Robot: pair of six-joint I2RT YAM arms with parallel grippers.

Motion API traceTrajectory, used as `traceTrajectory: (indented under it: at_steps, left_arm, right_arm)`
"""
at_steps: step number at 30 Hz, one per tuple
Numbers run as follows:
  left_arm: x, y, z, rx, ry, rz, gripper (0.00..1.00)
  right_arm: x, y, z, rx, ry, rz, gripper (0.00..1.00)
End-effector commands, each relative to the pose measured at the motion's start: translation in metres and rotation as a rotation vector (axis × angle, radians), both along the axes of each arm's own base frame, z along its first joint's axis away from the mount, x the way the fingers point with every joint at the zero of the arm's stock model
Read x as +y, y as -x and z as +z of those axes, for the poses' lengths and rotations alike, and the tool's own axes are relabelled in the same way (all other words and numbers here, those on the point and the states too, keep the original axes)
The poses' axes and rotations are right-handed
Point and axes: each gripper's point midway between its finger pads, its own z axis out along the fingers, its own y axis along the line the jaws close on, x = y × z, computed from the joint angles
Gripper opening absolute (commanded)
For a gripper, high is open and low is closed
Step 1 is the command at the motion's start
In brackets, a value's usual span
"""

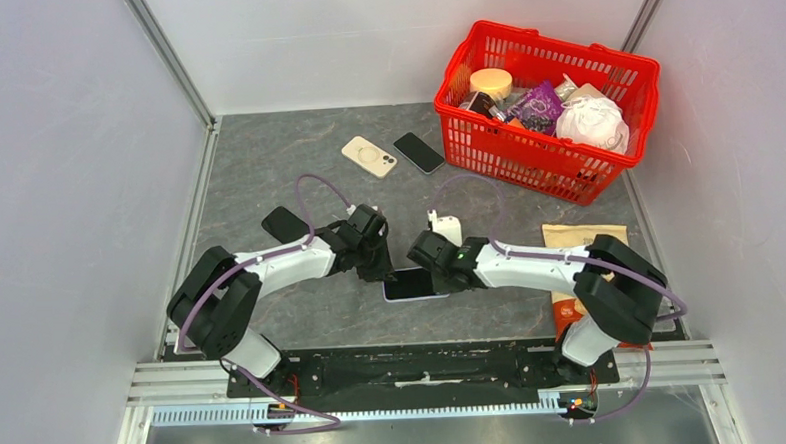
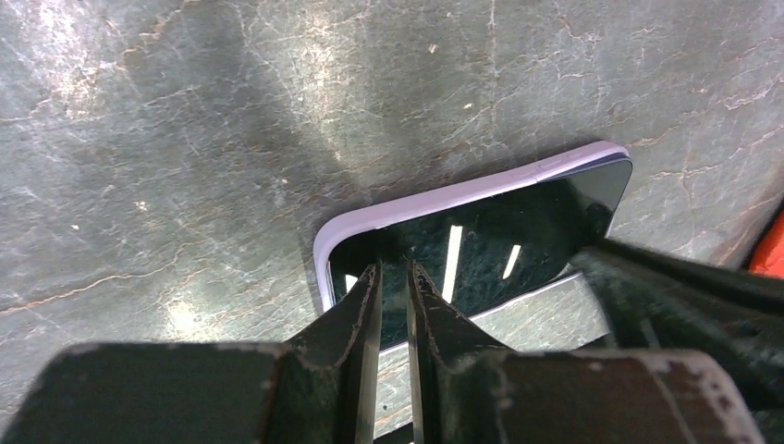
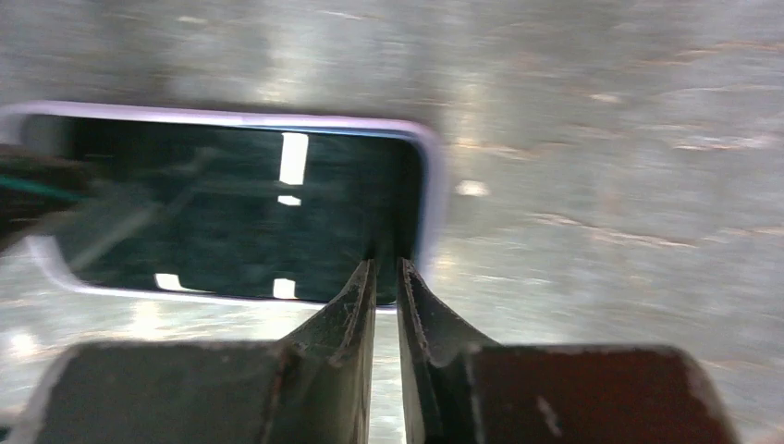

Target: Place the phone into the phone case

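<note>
A phone with a dark screen (image 1: 415, 283) lies flat on the table between my two grippers, sitting inside a lavender case whose rim (image 2: 481, 188) shows along its far edge. My left gripper (image 1: 379, 268) is shut with nothing between its fingers, and its tips (image 2: 395, 264) rest on the screen (image 2: 518, 231) near the phone's left end. My right gripper (image 1: 439, 270) is also shut and empty, and its tips (image 3: 386, 262) are moving just over the screen (image 3: 231, 213) near the right end, beside the case rim (image 3: 430, 185).
A cream phone case with a ring (image 1: 369, 156) and a black phone (image 1: 419, 152) lie at the back. A black flat object (image 1: 285, 225) lies behind the left arm. A red basket (image 1: 551, 150) of groceries stands back right. An orange snack bag (image 1: 570, 239) lies under the right arm.
</note>
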Motion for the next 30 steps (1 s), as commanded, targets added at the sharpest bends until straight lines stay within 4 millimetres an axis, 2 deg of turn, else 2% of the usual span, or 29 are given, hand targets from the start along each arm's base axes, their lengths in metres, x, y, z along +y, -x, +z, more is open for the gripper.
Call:
traceTrajectory:
  at_steps: [1, 5, 8, 11, 15, 19, 21, 25, 30]
  left_arm:
    - [0.007, 0.002, -0.012, 0.005, -0.061, -0.018, 0.22]
    - [0.006, 0.001, -0.012, 0.002, -0.059, -0.022, 0.22]
    - [0.007, 0.001, -0.011, -0.002, -0.061, -0.023, 0.22]
    - [0.007, 0.000, -0.009, -0.008, -0.059, -0.022, 0.22]
    - [0.005, -0.002, -0.003, -0.021, -0.051, -0.025, 0.22]
    - [0.003, -0.004, 0.004, -0.035, -0.042, -0.032, 0.23]
    - [0.002, -0.005, 0.009, -0.045, -0.034, -0.035, 0.25]
    - [0.000, -0.004, 0.020, -0.063, -0.013, -0.039, 0.30]
    - [-0.001, 0.006, 0.029, -0.080, -0.011, -0.036, 0.37]
  right_arm:
    - [0.033, 0.054, -0.082, 0.222, -0.060, 0.028, 0.05]
    - [0.034, 0.059, -0.091, 0.237, -0.038, 0.028, 0.03]
    - [0.030, 0.053, -0.079, 0.198, -0.032, 0.018, 0.04]
    - [0.027, 0.041, -0.056, 0.146, -0.045, 0.010, 0.08]
    - [0.026, 0.023, -0.014, 0.071, -0.113, -0.001, 0.13]
    - [0.019, 0.004, 0.031, -0.017, -0.196, -0.021, 0.26]
    - [0.010, -0.003, 0.043, -0.050, -0.212, -0.039, 0.37]
    - [-0.012, -0.013, 0.041, -0.044, -0.204, -0.074, 0.48]
    - [-0.010, -0.017, 0.028, -0.001, -0.230, -0.064, 0.51]
